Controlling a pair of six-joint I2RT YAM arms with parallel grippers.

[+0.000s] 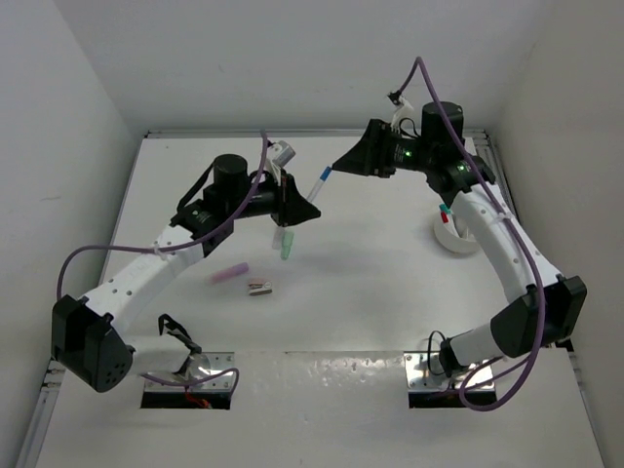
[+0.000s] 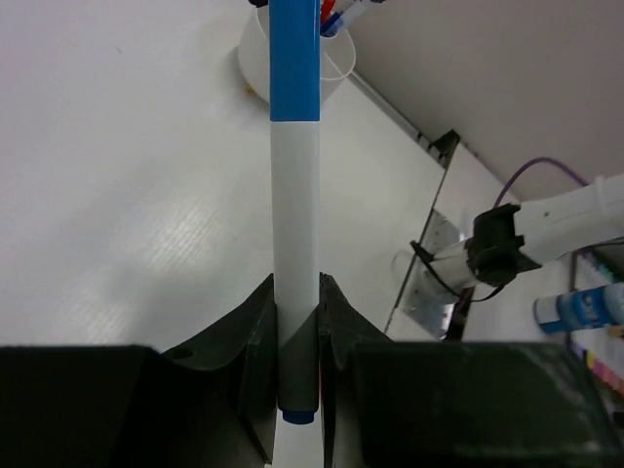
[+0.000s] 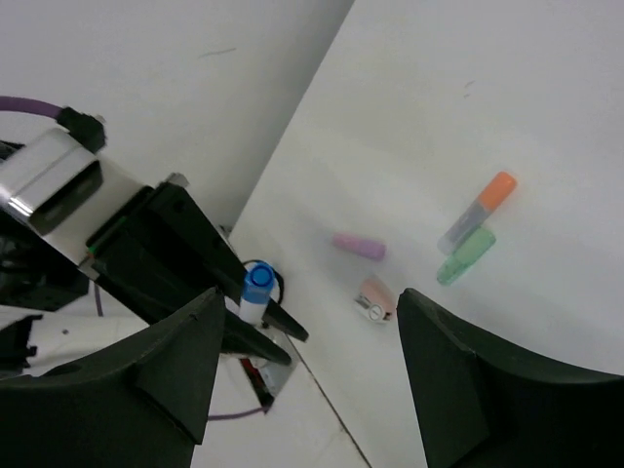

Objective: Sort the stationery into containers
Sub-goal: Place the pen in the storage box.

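Note:
My left gripper (image 1: 302,207) is shut on a white pen with a blue cap (image 1: 320,182), held above the table; in the left wrist view the pen (image 2: 294,195) runs straight out from the jaws (image 2: 296,322) toward the white tub (image 2: 255,60). My right gripper (image 1: 338,167) is open and empty, just past the pen's cap (image 3: 256,283). The tub (image 1: 448,242) stands at the right under the right arm and holds pens with red and teal caps. Green (image 1: 287,246), orange (image 3: 478,208) and pink (image 1: 231,273) highlighters and the small pinkish block (image 1: 259,288) lie on the table.
White walls enclose the table on the left, back and right. Metal mounting plates (image 1: 190,373) (image 1: 439,373) sit at the near edge. The right arm's base (image 2: 556,229) and a bottle with a blue label (image 2: 585,307) show in the left wrist view.

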